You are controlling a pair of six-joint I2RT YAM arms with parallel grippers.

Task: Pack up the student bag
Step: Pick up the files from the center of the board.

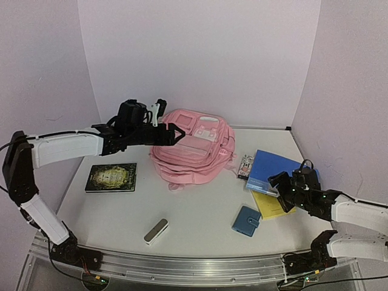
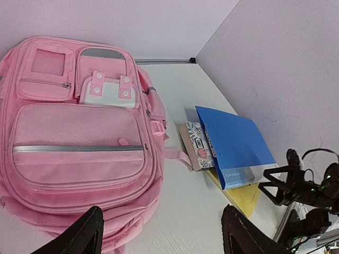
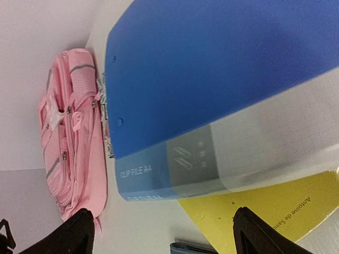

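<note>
The student bag (image 1: 193, 145) looks soft and floppy, so I'd pinch a zip edge; left gripper (image 2: 161, 233) and right gripper (image 3: 164, 233) gape empty.

One bag (image 1: 193, 151), six loose items (image 1: 111, 177) (image 1: 156, 231) (image 1: 247, 220) (image 1: 273, 207) (image 1: 274, 167) (image 1: 245, 166)

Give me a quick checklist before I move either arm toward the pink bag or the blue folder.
1. The left end effector open and empty: ok.
2. The right end effector open, empty, over the blue folder: ok.
3. Nothing lying on the folder, which rests on the yellow book: ok.
4. The student bag open for loading: cannot tell; front pockets look zipped, main zip unseen.
5. Everything packed: not ok; the dark book and blue wallet lie on the table.
</note>
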